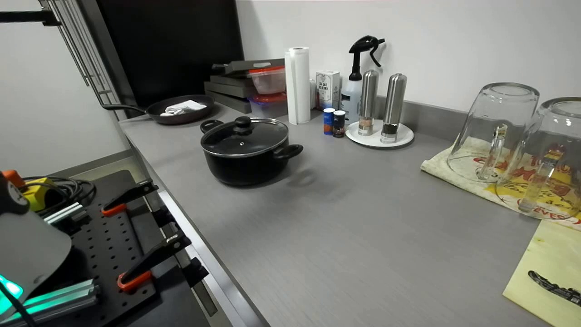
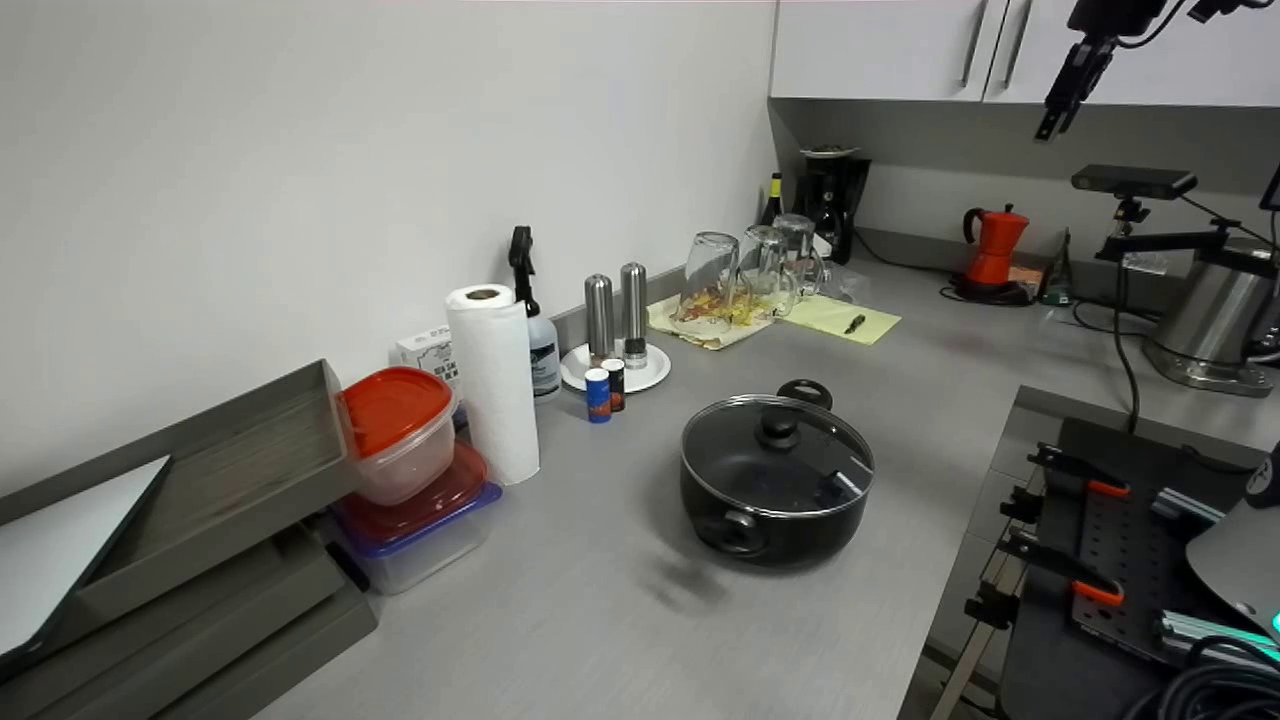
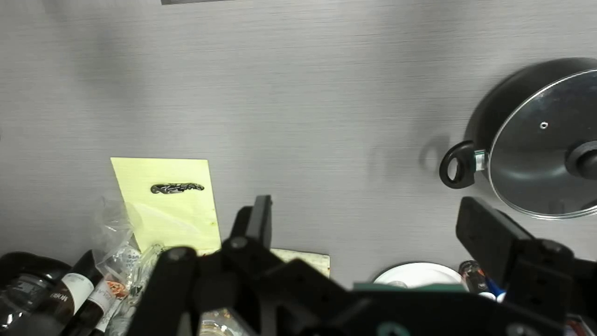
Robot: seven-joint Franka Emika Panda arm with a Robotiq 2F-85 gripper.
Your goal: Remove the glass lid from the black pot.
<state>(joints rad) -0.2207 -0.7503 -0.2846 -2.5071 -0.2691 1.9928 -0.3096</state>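
Glass lid [image 1: 252, 137], seated on black pot [image 1: 245, 169] near the robot-side edge of the desk [image 1: 363, 236]; Robotiq gripper [image 3: 365, 206], jaws parted, empty; we judge nothing done, removal outstanding.

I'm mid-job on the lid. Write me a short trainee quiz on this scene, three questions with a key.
1. True or false: the glass lid sits on the black pot.
2. What stands on the white plate? A) the frying pan; B) two metal mills; C) the paper towel roll.
3. Fill in: in the wrist view, the gripper is ____ (open or shut).

Key: 1. True. 2. B. 3. Open.
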